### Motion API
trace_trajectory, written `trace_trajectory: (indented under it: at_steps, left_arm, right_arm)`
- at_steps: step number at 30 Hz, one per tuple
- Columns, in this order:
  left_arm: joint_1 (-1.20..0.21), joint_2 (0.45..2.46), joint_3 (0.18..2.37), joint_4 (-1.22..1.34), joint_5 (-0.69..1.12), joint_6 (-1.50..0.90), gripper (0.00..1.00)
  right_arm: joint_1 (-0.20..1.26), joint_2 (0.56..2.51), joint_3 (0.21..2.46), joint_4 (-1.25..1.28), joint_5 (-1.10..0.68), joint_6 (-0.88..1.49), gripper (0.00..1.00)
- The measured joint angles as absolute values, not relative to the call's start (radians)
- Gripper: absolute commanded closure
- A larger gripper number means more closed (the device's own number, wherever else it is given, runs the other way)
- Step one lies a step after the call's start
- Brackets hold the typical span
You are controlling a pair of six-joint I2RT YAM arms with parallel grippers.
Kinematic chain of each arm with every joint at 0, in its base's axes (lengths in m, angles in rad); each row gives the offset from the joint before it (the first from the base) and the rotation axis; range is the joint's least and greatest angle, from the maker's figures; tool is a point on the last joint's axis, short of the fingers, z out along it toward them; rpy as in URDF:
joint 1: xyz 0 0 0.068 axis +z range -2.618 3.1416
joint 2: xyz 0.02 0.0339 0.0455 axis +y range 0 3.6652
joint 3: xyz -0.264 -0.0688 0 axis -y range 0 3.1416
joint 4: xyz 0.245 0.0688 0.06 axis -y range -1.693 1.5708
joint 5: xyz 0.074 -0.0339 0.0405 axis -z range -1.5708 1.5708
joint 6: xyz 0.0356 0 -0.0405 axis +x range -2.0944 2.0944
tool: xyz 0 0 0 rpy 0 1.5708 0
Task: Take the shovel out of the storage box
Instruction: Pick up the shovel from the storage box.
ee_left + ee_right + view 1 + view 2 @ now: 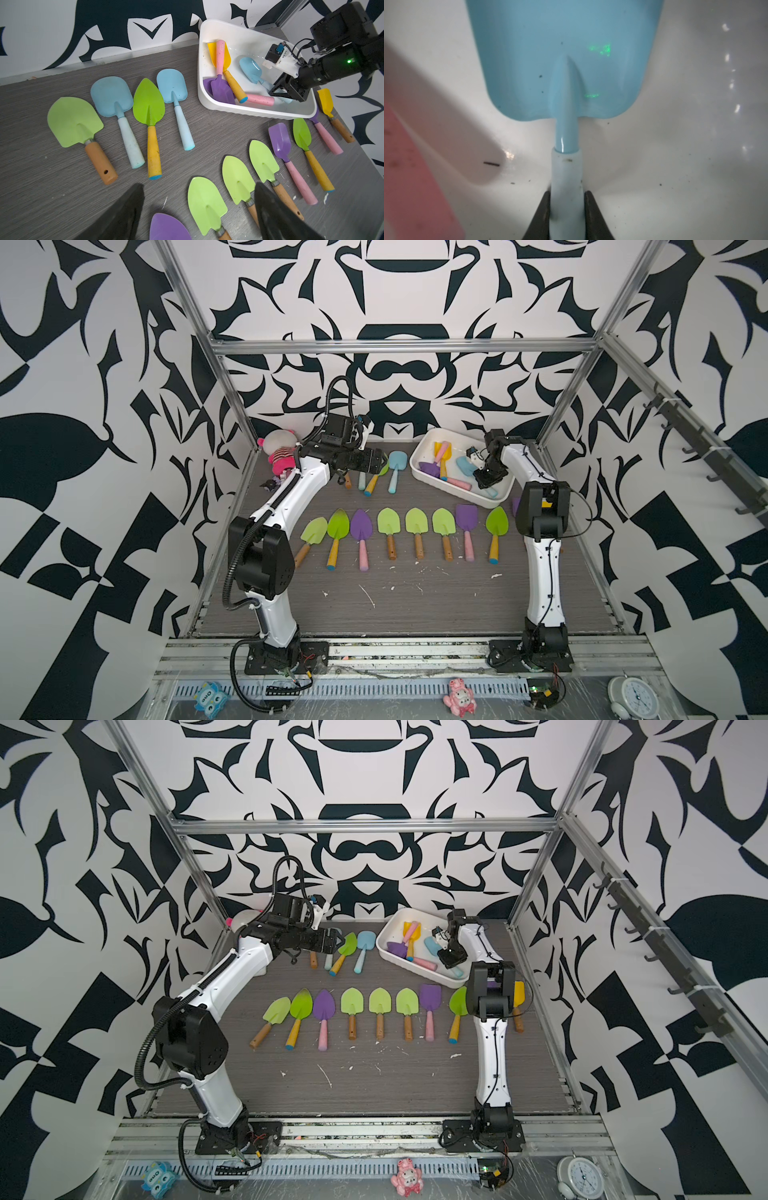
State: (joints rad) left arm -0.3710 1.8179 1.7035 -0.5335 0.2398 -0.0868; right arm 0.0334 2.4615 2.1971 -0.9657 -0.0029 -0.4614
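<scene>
right fingers [545, 209]: black, pressed against both sides of a pale handle, closed down on it
right gripper [567, 194]: clamped on the blue shovel [566, 52] toward the blade end of its handle, reaching down into the box
blue shovel: inside the storage box [249, 112], blade over the white floor; resting or lifted, cannot tell
beside it in the box: a pink handle [259, 100], a purple shovel [220, 91] and a yellow shovel [233, 85], crossed in a heap
storage box: at the far right corner of the grey table [415, 593], set at an angle to its edges
left fingers [128, 207]: spread wide, nothing between them
left gripper [197, 186]: hovering above the table, well apart from the box
loose shovels: a near row [388, 522] with blades toward the back wall, and a shorter far group [397, 464] just beside the left gripper
</scene>
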Motion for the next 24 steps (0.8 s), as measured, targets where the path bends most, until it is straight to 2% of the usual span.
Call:
trace_trajectory:
  at_steps: [8, 24]
  left_arm:
    - [-0.424, 1.865, 1.733, -0.406, 0.291, -0.223, 0.14]
    - [-0.472, 2.06, 1.833, -0.051, 0.392, -0.625, 0.14]
  right_arm:
    - [0.035, 2.287, 1.975, -0.813, -0.014, -0.384, 1.0]
    - [0.094, 2.057, 1.866, -0.716, -0.049, -0.327, 1.0]
